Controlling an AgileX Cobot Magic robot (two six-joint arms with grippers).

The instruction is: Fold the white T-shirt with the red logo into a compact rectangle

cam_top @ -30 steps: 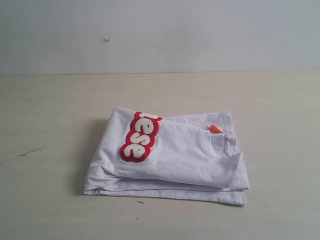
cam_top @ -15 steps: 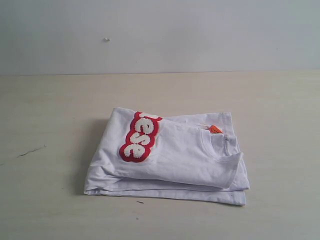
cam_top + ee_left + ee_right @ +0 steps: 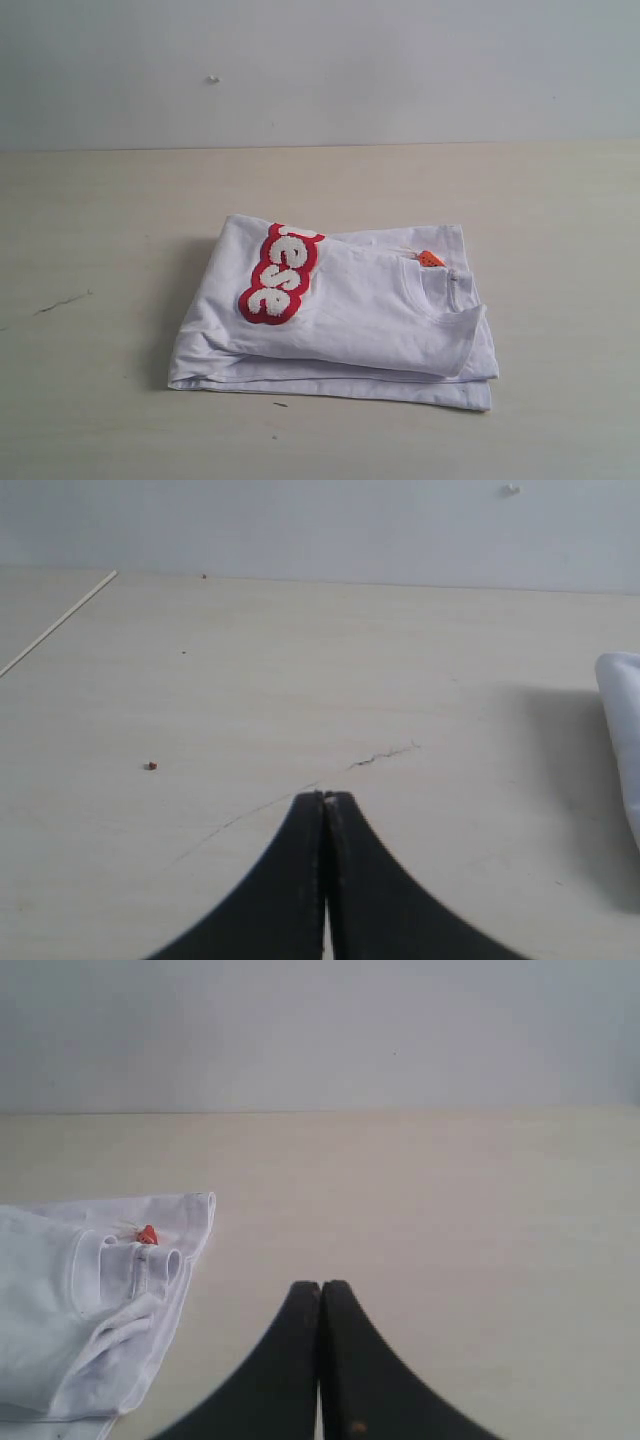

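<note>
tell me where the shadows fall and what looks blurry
Exterior view: soft even light, the white T-shirt throws a faint shadow to its left. Left wrist view: a shadow beside the shirt, left end effector soft-edged. Right wrist view: right end effector soft-edged.

red logo [image 3: 278,276] partly folded under, white T-shirt [image 3: 624,730] cut by left wrist view's edge

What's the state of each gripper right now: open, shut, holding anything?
Left gripper: closed, holding nothing, off the white T-shirt.
Right gripper: closed, holding nothing, also off the shirt.
</note>
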